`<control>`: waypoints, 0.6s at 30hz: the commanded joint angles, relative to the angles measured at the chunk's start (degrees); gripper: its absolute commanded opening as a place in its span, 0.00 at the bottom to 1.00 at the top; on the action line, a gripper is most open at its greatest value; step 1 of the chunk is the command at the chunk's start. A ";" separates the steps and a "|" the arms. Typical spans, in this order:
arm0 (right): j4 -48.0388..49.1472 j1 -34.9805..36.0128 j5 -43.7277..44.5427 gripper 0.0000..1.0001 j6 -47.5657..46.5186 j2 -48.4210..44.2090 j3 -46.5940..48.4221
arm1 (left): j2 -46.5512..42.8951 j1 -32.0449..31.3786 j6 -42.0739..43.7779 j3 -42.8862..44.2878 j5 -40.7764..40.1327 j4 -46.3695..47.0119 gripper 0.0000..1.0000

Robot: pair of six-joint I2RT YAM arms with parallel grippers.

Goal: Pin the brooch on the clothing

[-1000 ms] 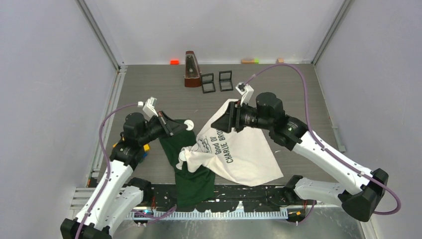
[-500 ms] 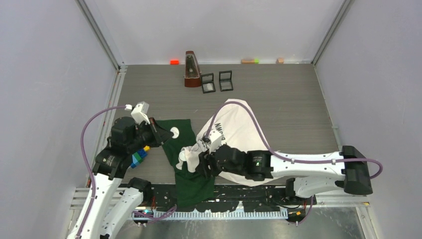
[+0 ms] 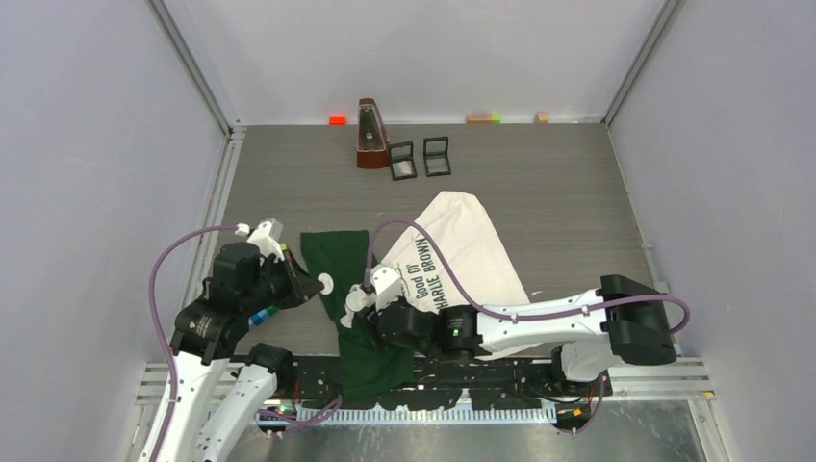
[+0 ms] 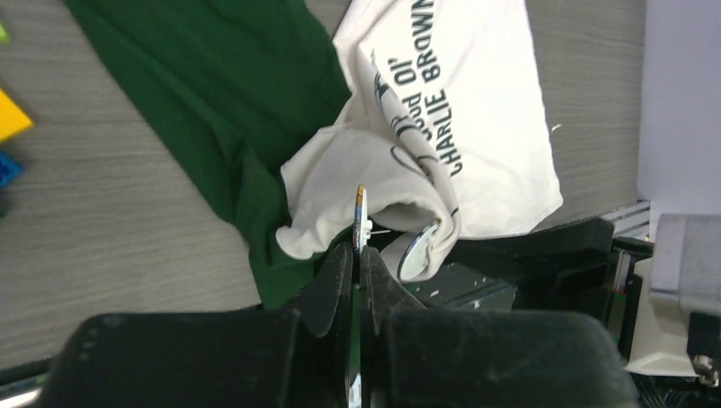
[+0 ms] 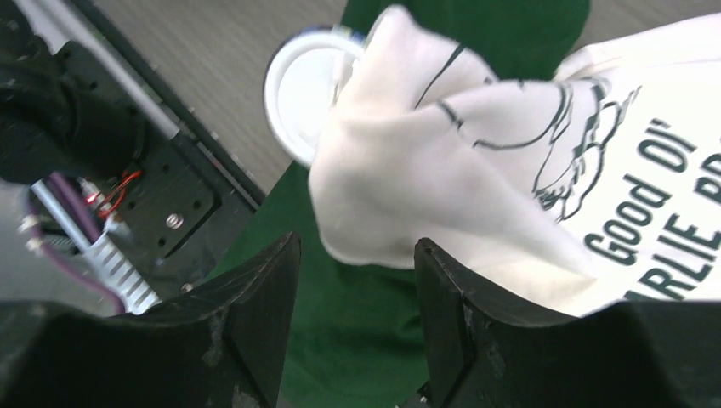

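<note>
— Where is the T-shirt (image 3: pixel 462 260) lying?

— It is lying crumpled near the middle of the desk's near edge, and its green part is draping over that edge.

— And the grippers?

— The left gripper (image 4: pixel 360 253) is pinching the brooch (image 4: pixel 360 212) edge-on, its jaws closed down on it. The right gripper (image 5: pixel 355 251) is hovering over the bunched white fabric with its jaws wide apart, gripping nothing. A round white disc (image 5: pixel 298 85) is peeking from under that fold.

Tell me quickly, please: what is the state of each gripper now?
Left gripper: closed on the brooch, seen edge-on.
Right gripper: open, holding nothing, at a fold of the T-shirt.
</note>
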 commanded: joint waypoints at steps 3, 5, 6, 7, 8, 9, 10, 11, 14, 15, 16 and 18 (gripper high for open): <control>2.02 0.09 10.72 0.52 -4.66 5.36 6.60 | 0.60 0.37 -0.12 -1.20 1.42 -3.35 0.00; 1.77 -0.05 11.10 0.46 -5.34 6.44 7.78 | 0.84 0.37 -0.30 -1.86 2.38 -3.21 0.00; 1.64 -0.19 11.24 0.40 -5.48 6.70 8.30 | 0.90 0.37 -0.26 -2.10 2.54 -3.31 0.00; 1.51 -0.52 11.35 0.37 -5.53 7.18 8.51 | 0.91 0.37 -0.29 -2.43 2.68 -3.32 0.00; 1.11 -0.64 11.57 0.28 -5.44 7.25 8.83 | 0.94 0.37 -0.40 -2.95 2.86 -3.20 0.00; 0.81 -1.05 11.69 0.23 -5.47 7.32 8.96 | 0.98 0.37 -0.45 -3.25 3.02 -3.11 0.00; 0.10 -1.30 11.96 0.17 -5.21 7.23 9.23 | 0.91 0.29 -0.53 -3.53 3.32 -3.06 0.00; -0.18 -2.07 11.89 0.15 -5.00 6.89 9.29 | 0.91 0.28 -0.54 -3.87 3.69 -3.07 0.00; -0.68 -5.54 7.67 0.09 -3.08 5.75 8.97 | 0.66 0.00 -1.08 -5.03 4.46 -2.83 0.00; -0.53 -7.87 6.19 0.08 -2.62 5.14 8.70 | 0.42 -0.17 -1.41 -5.54 5.02 -2.61 0.00; -0.08 -9.02 2.94 0.07 -1.90 4.86 8.54 | 0.26 -0.43 -1.96 -6.07 5.56 -2.18 0.00; 0.35 -12.36 -2.04 0.05 -0.93 4.17 8.49 | -0.13 -1.53 -3.34 -7.38 6.73 -0.72 0.00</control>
